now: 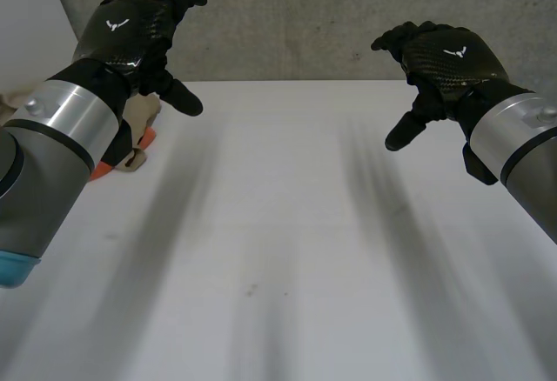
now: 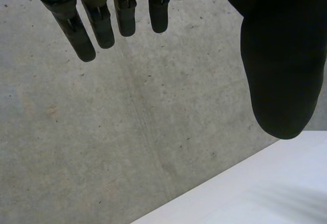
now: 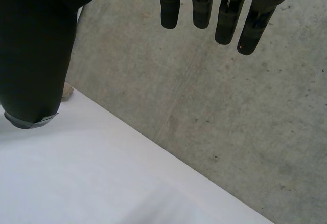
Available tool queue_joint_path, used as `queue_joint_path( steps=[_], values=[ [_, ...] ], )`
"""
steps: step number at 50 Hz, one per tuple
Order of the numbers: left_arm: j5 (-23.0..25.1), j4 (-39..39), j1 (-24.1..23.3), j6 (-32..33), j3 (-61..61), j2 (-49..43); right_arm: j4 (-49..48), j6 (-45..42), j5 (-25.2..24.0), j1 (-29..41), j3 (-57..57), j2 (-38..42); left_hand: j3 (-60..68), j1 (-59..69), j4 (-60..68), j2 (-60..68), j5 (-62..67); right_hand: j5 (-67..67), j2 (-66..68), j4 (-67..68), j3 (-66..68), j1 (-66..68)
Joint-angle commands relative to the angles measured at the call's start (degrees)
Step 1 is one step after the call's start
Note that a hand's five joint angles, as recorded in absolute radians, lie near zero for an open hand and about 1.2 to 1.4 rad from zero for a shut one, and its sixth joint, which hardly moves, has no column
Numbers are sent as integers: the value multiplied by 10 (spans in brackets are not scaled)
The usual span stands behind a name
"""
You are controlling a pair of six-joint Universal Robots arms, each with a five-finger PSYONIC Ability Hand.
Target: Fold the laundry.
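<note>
My left hand [image 1: 130,37] hovers above the far left of the white table [image 1: 278,250], fingers straight and thumb spread, holding nothing. Its fingers [image 2: 102,19] and thumb [image 2: 278,55] hang before the grey concrete wall. My right hand [image 1: 444,63] hovers above the far right of the table, also open and empty, with fingers [image 3: 225,9] straight and thumb [image 3: 36,55] apart. A small bundle of orange and beige cloth [image 1: 130,153] lies at the table's far left edge, partly hidden behind my left forearm.
A grey concrete wall [image 1: 305,16] rises right behind the table's far edge [image 2: 230,188]. A bit of beige cloth [image 3: 66,91] peeks out beside my right thumb at the table's far edge.
</note>
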Motion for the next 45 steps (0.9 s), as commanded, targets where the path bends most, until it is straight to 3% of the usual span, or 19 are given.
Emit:
queue_joint_path(
  steps=[1,8,18,25,32,39,40,41,44,45],
  values=[
    [1,0,0,1,2,-1,0,-1,-1,0,-1,0,-14,-17,-10,-11,-7,-38,-25,-32,-21,-12],
    [1,25,22,24,19,-38,0,-2,-1,0,-1,0,-15,-19,-11,-13,-9,-38,-25,-32,-21,-12],
    [10,66,172,148,81,-197,0,-7,-1,0,1,1,-10,-14,-6,-7,-4,-38,-25,-32,-21,-12],
    [10,137,246,225,163,-332,0,-14,0,0,0,25,-10,-14,-6,-7,-4,-38,-25,-32,-21,-12],
    [13,219,283,289,238,-441,0,-18,0,1,1,33,-4,-7,0,-1,3,-38,-25,-32,-21,-12],
    [54,228,304,305,308,-523,-1,-19,0,1,5,38,158,154,162,160,164,-38,-25,-32,-21,-12],
    [57,227,305,305,311,-527,-1,-19,0,1,5,40,210,206,214,212,216,-38,-25,-32,-21,-12],
    [58,227,304,305,313,-530,-1,-19,0,1,5,42,365,362,369,368,371,-38,-25,-32,-21,-12],
    [51,231,298,305,305,-525,-1,-19,0,1,5,42,663,660,667,666,669,-38,-25,-32,-21,-12],
    [45,235,289,306,292,-515,-1,-19,0,1,5,42,664,661,668,667,670,-38,-25,-32,-21,-12]
  ],
)
